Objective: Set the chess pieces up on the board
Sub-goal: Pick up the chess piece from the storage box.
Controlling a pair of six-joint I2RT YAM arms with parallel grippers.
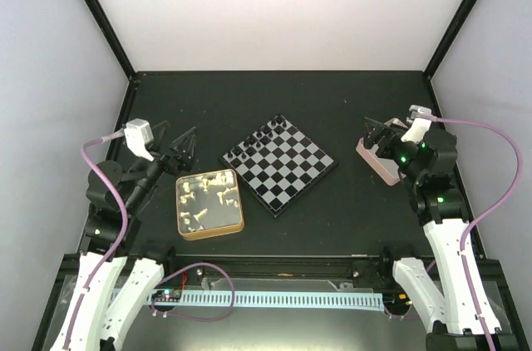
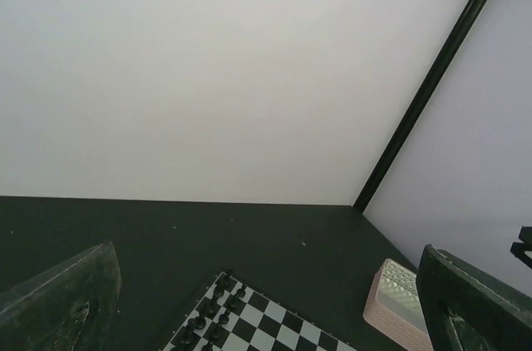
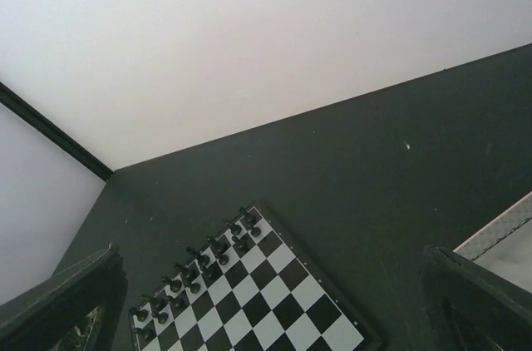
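While black pieces point(image 1: 259, 136) line the board point(image 1: 291, 172) at its eleven-o'clock edge, white pieces point(image 1: 204, 197) lie unplaced in tin point(image 1: 212, 233), eight o'clock of board. Left gripper point(image 1: 184, 145), right gripper point(image 1: 374, 135): fingers spread, empty.

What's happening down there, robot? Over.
Left claw open near the tin, right claw open by the pink tray. The board has black pieces along one edge; white pieces in the tin. Nothing seen blocking.

Top view high at the near edge, looking down over the whole tabletop point(image 1: 332, 101), wrist views low, tilted toward the back wall point(image 2: 208, 76), both catching the board point(image 1: 278, 164)
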